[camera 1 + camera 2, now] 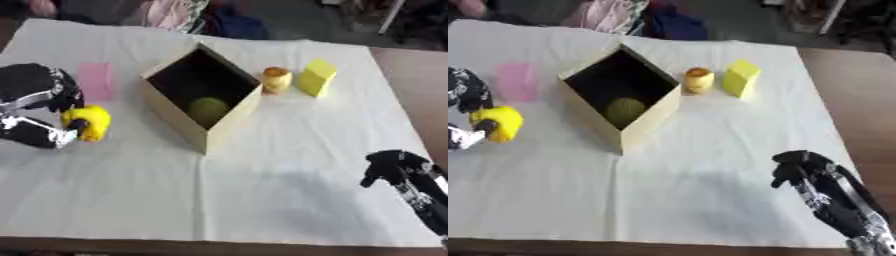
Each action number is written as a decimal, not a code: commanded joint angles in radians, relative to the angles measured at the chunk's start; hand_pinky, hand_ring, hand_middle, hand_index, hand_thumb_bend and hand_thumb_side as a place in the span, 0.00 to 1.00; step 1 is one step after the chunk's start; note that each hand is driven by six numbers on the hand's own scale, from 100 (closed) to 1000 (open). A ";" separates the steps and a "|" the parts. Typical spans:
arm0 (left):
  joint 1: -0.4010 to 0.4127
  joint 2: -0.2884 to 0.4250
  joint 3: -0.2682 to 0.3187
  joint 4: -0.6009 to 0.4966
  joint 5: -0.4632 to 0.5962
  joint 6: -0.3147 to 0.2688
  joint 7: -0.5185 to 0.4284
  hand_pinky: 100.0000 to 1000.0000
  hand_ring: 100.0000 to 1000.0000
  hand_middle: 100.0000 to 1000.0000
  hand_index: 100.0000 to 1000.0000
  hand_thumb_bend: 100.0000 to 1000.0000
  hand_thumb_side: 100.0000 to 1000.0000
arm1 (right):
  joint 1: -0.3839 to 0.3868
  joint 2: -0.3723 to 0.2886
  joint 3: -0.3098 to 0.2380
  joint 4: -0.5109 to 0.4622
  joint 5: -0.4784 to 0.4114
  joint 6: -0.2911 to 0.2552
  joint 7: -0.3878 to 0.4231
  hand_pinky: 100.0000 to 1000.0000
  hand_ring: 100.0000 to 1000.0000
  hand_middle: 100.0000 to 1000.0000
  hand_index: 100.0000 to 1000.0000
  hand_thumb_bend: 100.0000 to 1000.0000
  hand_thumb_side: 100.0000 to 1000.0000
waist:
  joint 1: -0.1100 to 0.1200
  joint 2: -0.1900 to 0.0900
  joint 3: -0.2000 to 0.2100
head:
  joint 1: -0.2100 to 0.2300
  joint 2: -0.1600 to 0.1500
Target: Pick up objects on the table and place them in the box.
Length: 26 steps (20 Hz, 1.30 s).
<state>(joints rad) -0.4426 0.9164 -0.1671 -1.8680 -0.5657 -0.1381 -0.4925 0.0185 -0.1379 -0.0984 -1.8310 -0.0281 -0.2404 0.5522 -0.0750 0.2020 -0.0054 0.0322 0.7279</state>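
Yellow rounded toy [88, 121] pinched in left hand [39, 107], likely light, rigid, smooth; grip across middle. Right hand [802, 170] curled, idle.

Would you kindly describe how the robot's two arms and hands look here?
Both are mostly black with silver joints. The left hand looks bulky and glossy black with silvery-white patches; the right hand is black, on a slimmer black forearm with silver segments. No cables or markings are discernible.
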 commanded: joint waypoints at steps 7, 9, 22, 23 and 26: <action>-0.189 -0.015 -0.065 0.020 0.010 0.004 0.073 0.59 0.43 0.39 0.58 0.00 0.17 | 0.001 -0.026 0.010 -0.007 -0.014 -0.008 0.013 0.49 0.45 0.46 0.69 0.00 0.53 | 0.014 -0.040 -0.032 | 0.016 -0.016; -0.229 -0.046 -0.100 0.082 -0.019 -0.004 0.077 0.61 0.45 0.42 0.61 0.00 0.17 | 0.002 -0.027 0.016 -0.005 -0.017 -0.010 0.019 0.49 0.45 0.46 0.69 0.00 0.53 | 0.012 -0.041 -0.047 | 0.023 -0.015; -0.353 -0.210 -0.204 0.412 -0.224 -0.075 0.154 0.80 0.74 0.71 0.83 0.00 0.19 | -0.011 -0.034 0.039 0.003 -0.031 -0.026 0.041 0.50 0.45 0.46 0.69 0.00 0.54 | 0.001 -0.017 -0.134 | 0.066 -0.030; -0.353 -0.214 -0.207 0.419 -0.230 -0.080 0.149 0.81 0.75 0.74 0.85 0.00 0.19 | -0.011 -0.034 0.039 0.003 -0.031 -0.026 0.041 0.50 0.45 0.46 0.69 0.00 0.54 | 0.000 -0.015 -0.137 | 0.067 -0.031; -0.351 -0.217 -0.206 0.428 -0.241 -0.086 0.133 0.82 0.77 0.77 0.87 0.00 0.19 | -0.011 -0.032 0.037 0.003 -0.032 -0.027 0.040 0.50 0.45 0.46 0.69 0.00 0.54 | 0.000 -0.015 -0.141 | 0.065 -0.032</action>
<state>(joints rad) -0.7709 0.6857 -0.3815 -1.4363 -0.7976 -0.2195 -0.3543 0.0165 -0.1531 -0.0598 -1.8185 -0.0506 -0.2655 0.5912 -0.0753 0.1908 -0.1449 0.0956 0.7101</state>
